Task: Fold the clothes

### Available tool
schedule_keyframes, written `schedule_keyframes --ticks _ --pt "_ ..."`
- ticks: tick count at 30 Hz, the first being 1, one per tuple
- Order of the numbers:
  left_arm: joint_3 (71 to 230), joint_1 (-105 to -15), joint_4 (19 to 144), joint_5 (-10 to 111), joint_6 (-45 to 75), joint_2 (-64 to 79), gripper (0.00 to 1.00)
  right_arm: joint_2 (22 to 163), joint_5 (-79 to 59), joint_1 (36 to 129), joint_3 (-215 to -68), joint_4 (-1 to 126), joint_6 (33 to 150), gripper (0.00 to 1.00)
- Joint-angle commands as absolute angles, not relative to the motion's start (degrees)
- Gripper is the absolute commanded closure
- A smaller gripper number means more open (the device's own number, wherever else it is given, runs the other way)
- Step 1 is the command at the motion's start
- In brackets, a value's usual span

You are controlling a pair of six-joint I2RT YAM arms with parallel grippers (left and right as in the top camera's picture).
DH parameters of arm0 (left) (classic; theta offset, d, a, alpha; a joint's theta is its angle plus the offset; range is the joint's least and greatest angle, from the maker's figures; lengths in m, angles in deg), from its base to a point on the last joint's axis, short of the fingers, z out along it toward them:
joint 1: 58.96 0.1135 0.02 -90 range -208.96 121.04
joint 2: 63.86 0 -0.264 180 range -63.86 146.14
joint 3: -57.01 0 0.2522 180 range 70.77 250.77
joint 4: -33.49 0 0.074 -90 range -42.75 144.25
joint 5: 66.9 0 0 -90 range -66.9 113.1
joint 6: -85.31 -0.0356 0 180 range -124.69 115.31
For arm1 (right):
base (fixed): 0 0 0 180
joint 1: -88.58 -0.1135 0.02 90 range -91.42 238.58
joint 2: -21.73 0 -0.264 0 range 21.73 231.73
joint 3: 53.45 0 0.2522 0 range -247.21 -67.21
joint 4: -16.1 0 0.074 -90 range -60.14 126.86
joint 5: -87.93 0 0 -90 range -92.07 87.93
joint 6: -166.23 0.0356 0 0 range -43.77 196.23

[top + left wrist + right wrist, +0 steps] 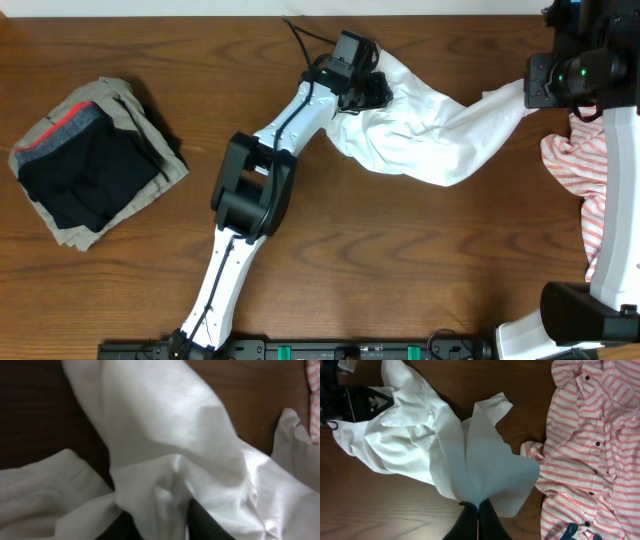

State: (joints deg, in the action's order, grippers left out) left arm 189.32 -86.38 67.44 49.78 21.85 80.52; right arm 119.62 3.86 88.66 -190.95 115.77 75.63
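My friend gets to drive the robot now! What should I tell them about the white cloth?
Right end effector: shut on one end of the white garment.
Left end effector: at the garment's other end, with cloth between its fingers; whether it grips is unclear.
Garment: crumpled on the table, lying between the two end effectors.
Done: no fold yet.
Left: spread it flat, then fold it.

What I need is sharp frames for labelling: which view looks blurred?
Left wrist: the plain white thin cotton garment is soft and out of focus; overhead: sharp, evenly lit; right wrist: crisp stripes on the red-and-white striped shirt.
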Motion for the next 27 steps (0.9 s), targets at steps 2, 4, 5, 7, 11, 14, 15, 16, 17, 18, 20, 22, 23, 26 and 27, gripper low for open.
schedule_keyframes --ticks 2,4,5,7,11,14,15,16,17,18,20,22,23,26,27 --pt "189.1 -86.6 67.1 49.4 20.3 82.2 0.77 119.9 3.7 88.1 -191.2 115.8 75.1 0.99" --pt "189.1 -86.8 67.1 49.4 19.3 82.2 0.80 119.9 3.7 88.1 -191.2 115.8 75.1 0.99" --pt "189.1 -87.0 67.1 49.4 18.7 82.2 0.81 119.9 3.7 88.1 -191.2 115.8 75.1 0.99" --pt "189.1 -87.1 67.1 49.4 18.2 82.3 0.89 119.9 3.7 88.1 -191.2 115.8 75.1 0.99" --pt "189.1 -87.1 67.0 49.7 17.7 82.3 0.94 119.9 3.7 88.1 -191.2 115.8 75.1 0.99" --pt "189.7 -86.1 67.8 53.0 16.3 81.7 0.94 119.9 3.7 88.1 -191.2 115.8 75.1 0.99" --pt "189.7 -85.9 68.3 53.1 16.3 81.3 0.94 119.9 3.7 88.1 -191.2 115.8 75.1 0.99" --pt "189.7 -85.6 69.4 53.1 15.7 80.5 0.94 119.9 3.7 88.1 -191.2 115.8 75.1 0.99" --pt "189.7 -85.4 70.5 53.1 14.5 79.7 0.94 119.9 3.7 88.1 -191.2 115.8 75.1 0.99" --pt "189.7 -85.1 71.7 53.0 13.1 78.6 0.94 119.9 3.7 88.1 -191.2 115.7 75.1 0.99" --pt "189.7 -84.7 74.9 50.7 11.2 75.8 0.94 119.9 3.7 88.1 -191.2 115.5 75.1 0.99" --pt "189.7 -84.3 77.6 49.1 9.2 72.8 0.94 119.9 3.7 88.1 -191.2 115.3 75.1 0.99" --pt "189.7 -84.1 78.5 49.1 8.4 71.3 0.94 119.9 3.7 88.1 -191.2 115.2 75.1 0.99" --pt "189.7 -83.2 80.1 49.2 8.0 66.5 0.94 119.9 3.7 88.1 -191.2 114.9 75.1 0.99" --pt "189.7 -83.0 80.2 49.2 8.0 65.2 0.94 119.9 3.7 88.1 -191.2 114.8 75.1 0.99"
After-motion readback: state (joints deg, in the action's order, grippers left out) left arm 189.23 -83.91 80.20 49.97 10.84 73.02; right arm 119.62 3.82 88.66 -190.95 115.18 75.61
